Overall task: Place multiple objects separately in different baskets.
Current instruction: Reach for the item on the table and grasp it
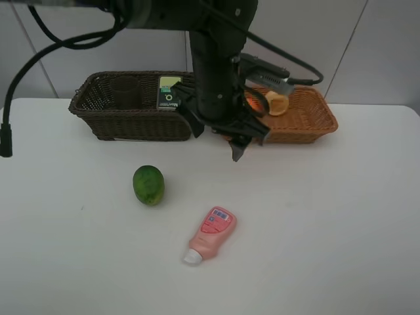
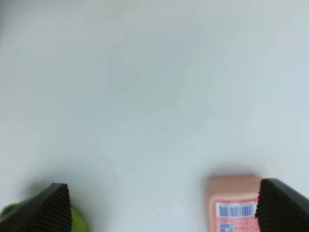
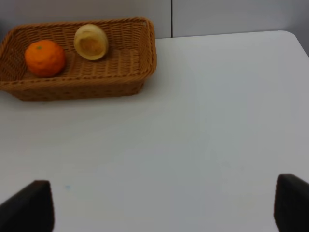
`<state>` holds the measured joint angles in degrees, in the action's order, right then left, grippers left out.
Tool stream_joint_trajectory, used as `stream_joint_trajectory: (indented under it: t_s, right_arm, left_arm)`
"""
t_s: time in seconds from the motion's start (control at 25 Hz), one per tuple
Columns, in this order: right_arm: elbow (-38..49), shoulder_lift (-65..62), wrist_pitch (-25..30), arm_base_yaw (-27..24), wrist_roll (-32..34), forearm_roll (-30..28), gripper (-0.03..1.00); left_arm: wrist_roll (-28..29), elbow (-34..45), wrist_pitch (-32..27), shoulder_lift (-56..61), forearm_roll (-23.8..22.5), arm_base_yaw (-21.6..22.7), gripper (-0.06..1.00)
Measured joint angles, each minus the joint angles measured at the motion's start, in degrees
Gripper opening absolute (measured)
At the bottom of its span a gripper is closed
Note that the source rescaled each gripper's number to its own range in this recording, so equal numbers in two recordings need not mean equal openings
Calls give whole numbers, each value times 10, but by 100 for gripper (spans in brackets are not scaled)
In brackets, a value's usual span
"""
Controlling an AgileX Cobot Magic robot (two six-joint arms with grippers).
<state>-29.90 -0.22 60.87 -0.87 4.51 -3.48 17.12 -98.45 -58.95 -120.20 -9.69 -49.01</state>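
Exterior high view: pink bottle (image 1: 211,234) and green fruit (image 1: 148,185) lie on the white table (image 1: 341,249); both grippers are wide open

The pink bottle lies on its side near the front of the table, well apart from the baskets. Its long axis runs diagonally. The white cap (image 1: 192,258) points toward the front edge and slightly left, and the flat base points toward the back right. The green fruit sits behind and to the left of it, not touching. Its longer dimension runs front to back in this view.

At the back, two woven baskets stand end to end. The dark brown basket (image 1: 125,128), on the left, holds a dark cup (image 1: 126,92), upright, and a green-labelled box (image 1: 169,92) at its right end, label facing forward. The light orange basket (image 1: 315,125), on the right, holds an orange (image 1: 252,100) and a pale peach-like fruit (image 1: 277,104) side by side. A black robot arm (image 1: 216,65) reaches down from the top of the picture and hides where the baskets meet.

Left wrist view: the left gripper (image 2: 162,186) hangs above the table with its fingers spread wide and nothing between them. The green fruit peeks out beside one fingertip. The bottle's base end, with a barcode, shows beside the other.

Right wrist view: the right gripper (image 3: 163,181) is spread wide and holds nothing. It is over the table, well apart from the light orange basket.
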Motion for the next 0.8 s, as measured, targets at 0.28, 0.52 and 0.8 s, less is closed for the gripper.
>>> stream_joint_trajectory:
  t_s: [0.28,0.52,0.8]
  right_arm:
    - [0,0,0,0,0,0,97]
    - [0,0,0,0,0,0,97]
    - [0,0,0,0,0,0,97]
  left_arm:
    - [52,91,78,0,-2,-49,99]
    - [77,141,130,0,6,-65,99]
    - [104,199,177,0,6,-65,99]
